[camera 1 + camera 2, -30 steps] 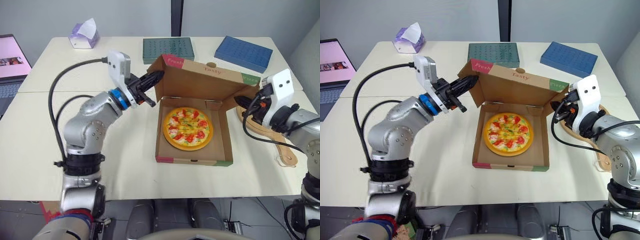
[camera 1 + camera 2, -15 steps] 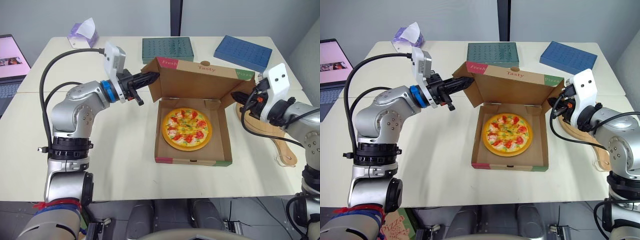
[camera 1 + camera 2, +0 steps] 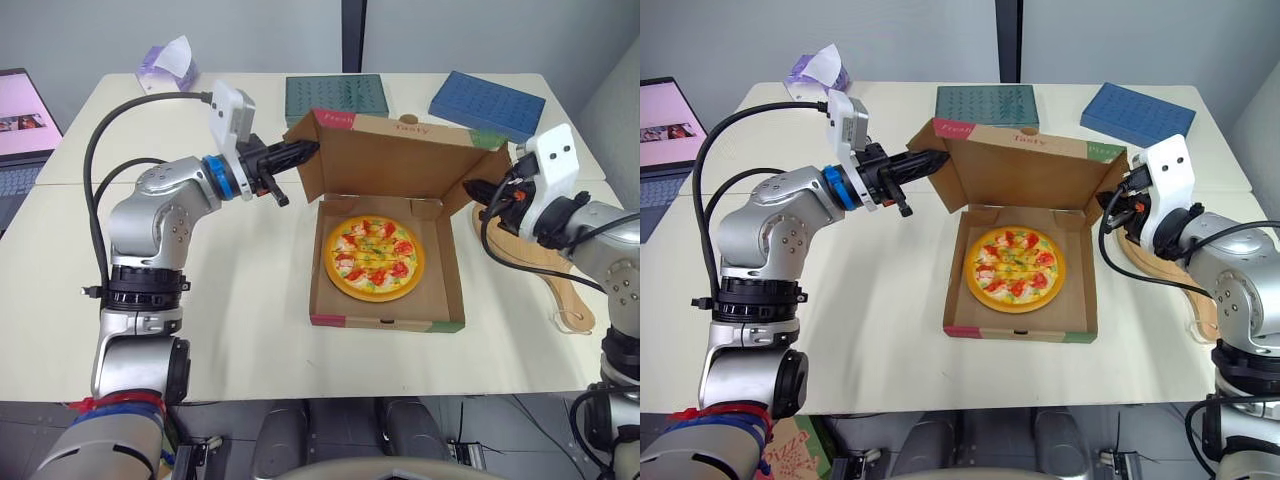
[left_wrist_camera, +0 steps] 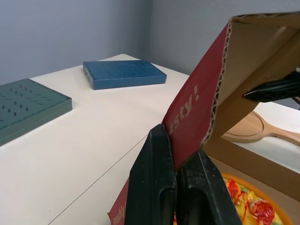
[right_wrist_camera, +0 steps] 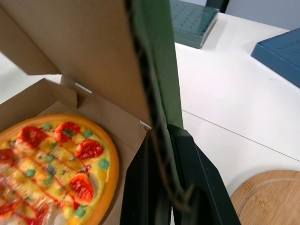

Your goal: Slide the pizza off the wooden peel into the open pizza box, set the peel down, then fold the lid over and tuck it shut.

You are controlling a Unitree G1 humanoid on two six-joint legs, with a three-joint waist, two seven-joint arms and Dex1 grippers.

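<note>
Left gripper (image 3: 306, 151) pinches the left corner of the brown cardboard lid (image 3: 400, 165). Right gripper (image 3: 482, 190) pinches its right corner. The lid stands half up between them, mid-frame. Just below it, the round pizza (image 3: 375, 257) lies inside the open cardboard pizza box (image 3: 448, 292). The wooden peel (image 3: 546, 266) lies at the right.

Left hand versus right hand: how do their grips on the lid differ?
The left hand pinches the red side flap of the lid; the right hand pinches the green one. The left hand sits over bare table, the right hand over the peel. Both are shut on the lid, holding it half-raised above the pizza.
</note>
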